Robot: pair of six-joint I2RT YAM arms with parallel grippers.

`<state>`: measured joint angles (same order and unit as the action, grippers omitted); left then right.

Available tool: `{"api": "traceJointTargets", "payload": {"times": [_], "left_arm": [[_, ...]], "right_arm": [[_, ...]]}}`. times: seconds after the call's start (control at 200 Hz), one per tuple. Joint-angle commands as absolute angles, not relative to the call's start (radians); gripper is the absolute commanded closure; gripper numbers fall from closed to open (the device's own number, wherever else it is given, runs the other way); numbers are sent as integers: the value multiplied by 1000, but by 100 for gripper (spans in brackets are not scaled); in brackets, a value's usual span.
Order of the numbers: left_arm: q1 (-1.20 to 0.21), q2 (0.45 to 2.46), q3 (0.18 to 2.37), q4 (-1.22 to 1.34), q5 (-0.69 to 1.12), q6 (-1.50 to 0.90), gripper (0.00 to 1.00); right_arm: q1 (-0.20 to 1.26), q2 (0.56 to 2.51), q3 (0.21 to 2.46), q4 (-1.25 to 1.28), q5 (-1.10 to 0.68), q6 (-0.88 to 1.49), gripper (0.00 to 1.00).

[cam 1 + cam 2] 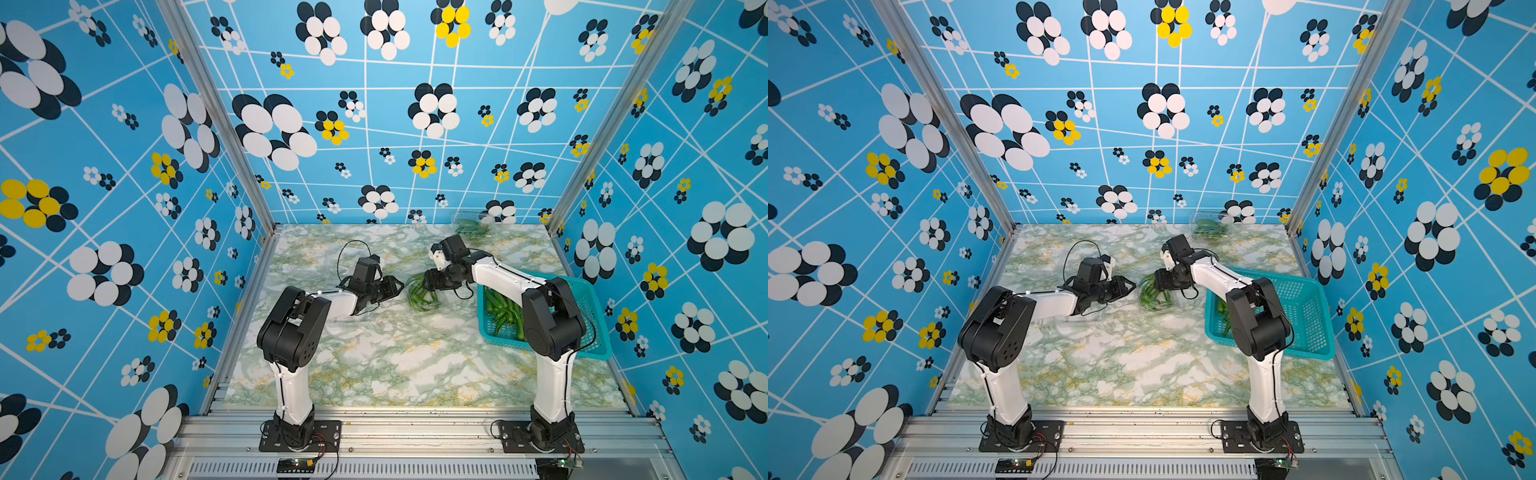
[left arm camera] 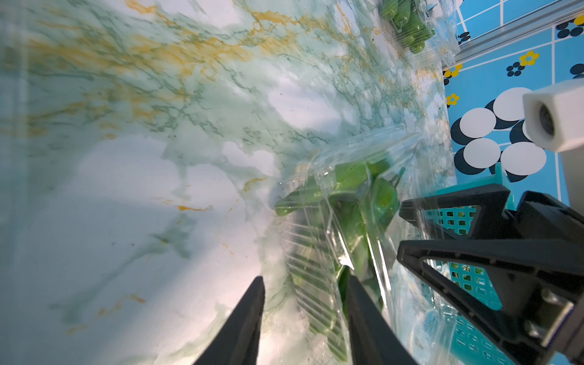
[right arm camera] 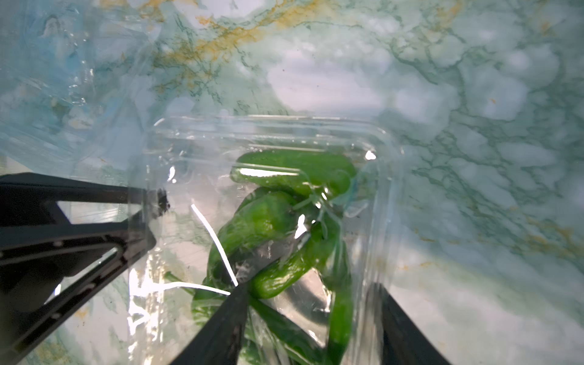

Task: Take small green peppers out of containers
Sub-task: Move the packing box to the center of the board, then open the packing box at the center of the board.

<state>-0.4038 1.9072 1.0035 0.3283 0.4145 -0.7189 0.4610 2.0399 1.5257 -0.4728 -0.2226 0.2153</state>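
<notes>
Both arms stretch low toward mid-table — left gripper (image 2: 304,279) half open astride a wall of the container (image 2: 311,246), whether it pinches I cannot tell; right gripper (image 3: 311,284) spread wide inside it, flanking the small green peppers (image 3: 262,221).

White arm links (image 1: 291,386), black joints (image 1: 291,328), screwed black base plates (image 1: 328,434).

Teal perforated basket (image 1: 598,345) (image 1: 1308,316) at lower right of both top views, on green-and-white marbled tabletop (image 1: 395,357); 3 blue walls (image 1: 374,124) with white, black and yellow flower patterns; aluminium rail (image 1: 415,419) along the bottom edge.
</notes>
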Motion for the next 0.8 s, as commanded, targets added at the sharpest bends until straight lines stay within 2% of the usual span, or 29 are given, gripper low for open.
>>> {"api": "traceJointTargets", "payload": {"times": [0.0,0.02,0.04,0.245,0.485,0.695,0.799], "left_arm": [[-411,1939,1028,344,440,-718,56],[-412,1943,1032,336,438,-715,56],[-414,1945,1037,328,436,-713,60],[-425,1961,1058,297,435,-698,68],[-423,1952,1071,264,445,-693,100],[-425,1940,1075,233,429,-697,100],[-425,1924,1070,217,417,-689,100]], "right_arm": [[500,2085,1538,-539,-275,183,38],[501,2086,1539,-540,-276,183,38],[501,2087,1539,-539,-277,183,38],[502,2088,1549,-549,-278,173,38],[501,2046,1561,-546,-192,166,36],[500,1923,1529,-458,29,181,31],[499,1837,1446,-372,81,175,31]]}}
